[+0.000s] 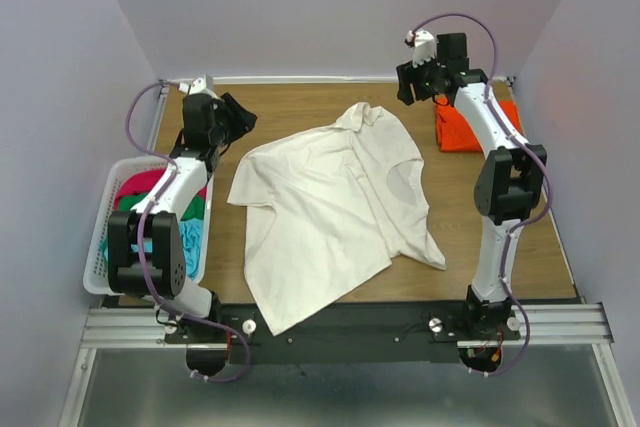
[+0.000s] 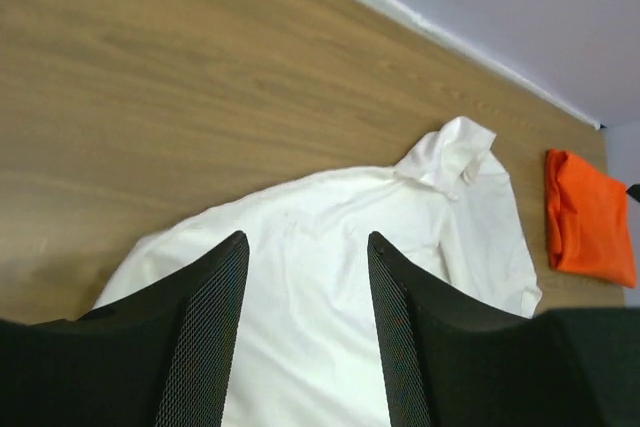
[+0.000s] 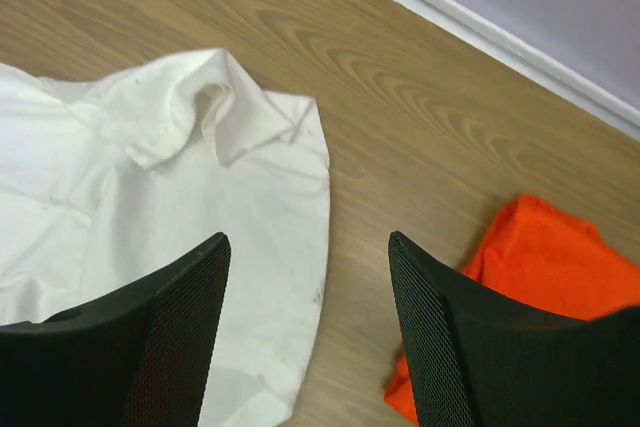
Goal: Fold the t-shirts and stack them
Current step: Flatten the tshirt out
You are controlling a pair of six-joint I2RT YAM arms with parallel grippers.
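One down by the look of it: the orange t-shirt [image 1: 470, 129] sits folded at 2 o'clock on the table [image 1: 300, 107]. The cream-white t-shirt [image 1: 330, 207] lies at centre, spread but rumpled, with the collar end bunched toward 12 and the near corner lapping over the table's front edge around 6. It's not folded yet. The crimson t-shirt [image 1: 150, 185], green t-shirt [image 1: 195, 209] and light blue t-shirt [image 1: 190, 242] are heaped in the white lattice basket [image 1: 97, 247] at 9. I'd call that roughly a fifth done, and you have the stack to build after. The left gripper [image 2: 305, 247] hovers off the white shirt's 11 o'clock corner, fingers apart, holding and touching nothing. The right gripper [image 3: 310, 247] sits high at 1 o'clock between the collar and the orange shirt, also spread and empty.
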